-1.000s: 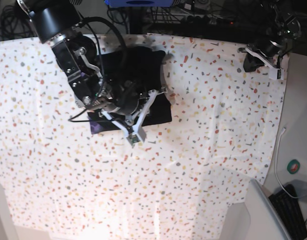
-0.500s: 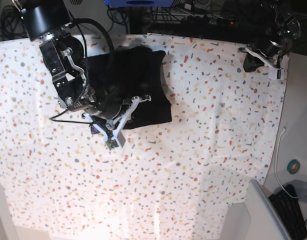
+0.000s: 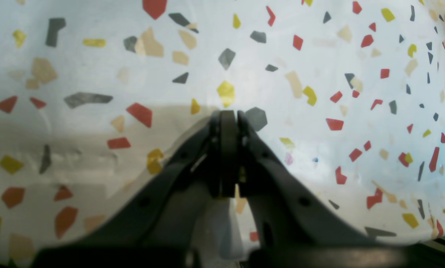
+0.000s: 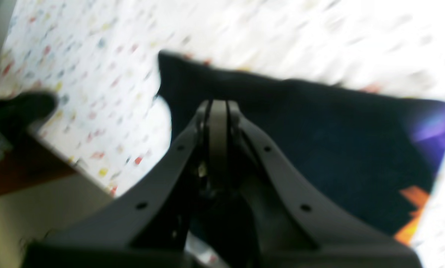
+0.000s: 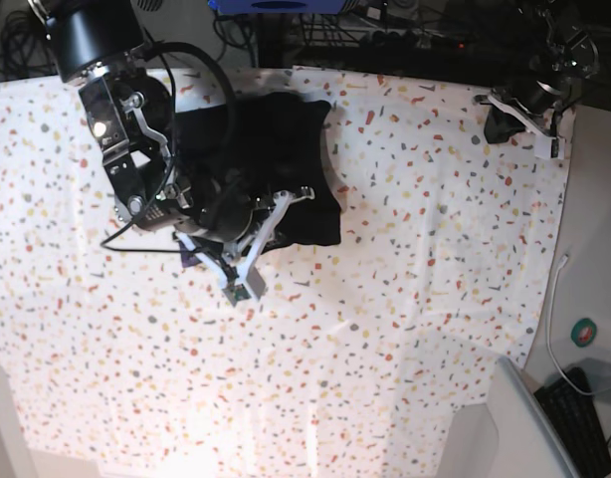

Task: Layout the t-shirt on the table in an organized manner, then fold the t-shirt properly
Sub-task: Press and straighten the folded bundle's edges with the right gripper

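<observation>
The right gripper [image 5: 248, 282] has been swung back across the t-shirt [image 5: 276, 169] within the last second, jaws pressed together on nothing. The soft black shirt is seen folded compactly near the speckled table's [image 5: 405, 279] far edge; folding seems nearly finished. The left gripper [image 3: 228, 123] is parked away, also clamped empty.

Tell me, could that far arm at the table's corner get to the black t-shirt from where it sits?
Probably yes: the left pincer, shut, sits far off, but only bare table lies between it and the folded t-shirt, though the right pincer hangs over it.
</observation>
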`<action>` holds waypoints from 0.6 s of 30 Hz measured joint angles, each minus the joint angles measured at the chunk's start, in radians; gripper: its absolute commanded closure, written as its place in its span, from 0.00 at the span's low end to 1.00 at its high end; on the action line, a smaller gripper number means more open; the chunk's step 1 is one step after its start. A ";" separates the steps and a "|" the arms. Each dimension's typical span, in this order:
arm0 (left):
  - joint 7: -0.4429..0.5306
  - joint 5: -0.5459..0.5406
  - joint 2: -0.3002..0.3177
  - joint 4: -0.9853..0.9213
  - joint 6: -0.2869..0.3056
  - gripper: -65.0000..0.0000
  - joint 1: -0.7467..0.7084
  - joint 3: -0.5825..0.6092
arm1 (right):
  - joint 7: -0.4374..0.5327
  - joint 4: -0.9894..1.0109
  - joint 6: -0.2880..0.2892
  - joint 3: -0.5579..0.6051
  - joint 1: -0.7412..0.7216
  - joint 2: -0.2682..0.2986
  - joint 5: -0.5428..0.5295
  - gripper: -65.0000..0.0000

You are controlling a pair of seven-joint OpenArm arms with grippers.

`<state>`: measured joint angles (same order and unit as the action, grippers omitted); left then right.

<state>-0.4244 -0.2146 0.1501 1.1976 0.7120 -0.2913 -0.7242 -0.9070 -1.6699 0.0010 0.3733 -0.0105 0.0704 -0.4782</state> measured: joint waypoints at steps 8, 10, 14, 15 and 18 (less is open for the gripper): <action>-0.001 0.001 0.000 0.000 -0.001 1.00 0.000 0.000 | 0.068 0.133 -0.003 -0.008 0.098 0.079 0.014 1.00; -0.001 0.000 0.000 0.000 -0.001 1.00 0.000 0.000 | 0.068 0.031 -0.009 -0.011 0.118 0.100 0.013 1.00; -0.002 0.000 0.000 0.000 0.000 1.00 0.000 0.000 | 0.065 -0.057 0.011 -0.077 0.160 0.106 -0.020 1.00; -0.002 0.000 0.000 0.000 0.000 1.00 0.000 0.000 | 0.064 -0.043 0.010 -0.115 0.167 0.109 -0.011 1.00; -0.002 0.000 0.002 -0.002 0.000 1.00 0.000 0.000 | 0.069 0.047 0.002 -0.183 0.166 0.142 0.011 1.00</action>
<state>-0.4259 -0.2142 0.1520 1.1954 0.7116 -0.2909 -0.7242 -0.8379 -1.6226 0.0032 0.1902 0.1555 0.2123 -0.4675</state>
